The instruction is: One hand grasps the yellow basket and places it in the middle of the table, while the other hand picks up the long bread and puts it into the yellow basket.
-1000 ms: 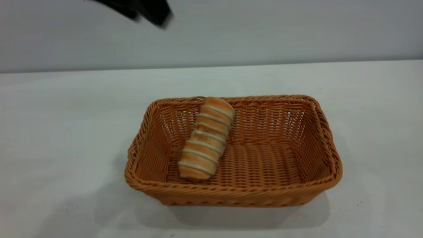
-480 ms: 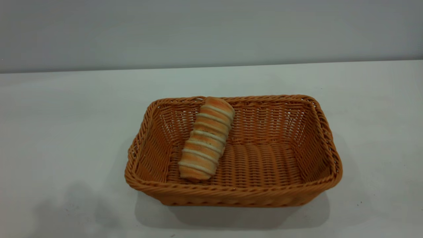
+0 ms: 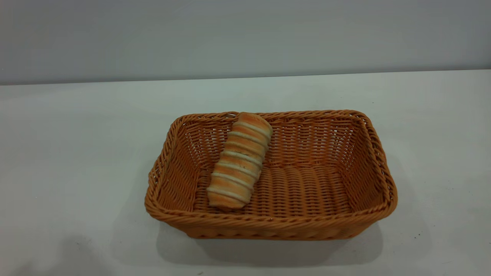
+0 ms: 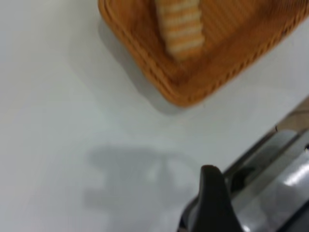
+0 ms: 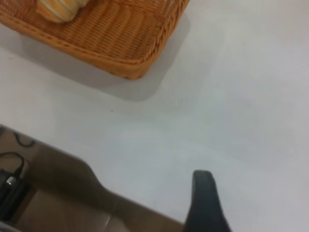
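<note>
1. While both arms sit withdrawn, the long bread (image 3: 239,161) leans on the yellow basket (image 3: 270,224) wall, well away from either jaws.
2. Jaws' opening: cannot tell; nothing visibly held.
3. Basket sits mid-tabletop (image 3: 65,153); task looks finished.

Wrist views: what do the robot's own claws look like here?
Little shows. Left claw: one black, matte finger with a rounded tip, against silvery metal rails. Right claw: a matching black rounded finger. No markings visible; neither arm appears in the exterior view.
</note>
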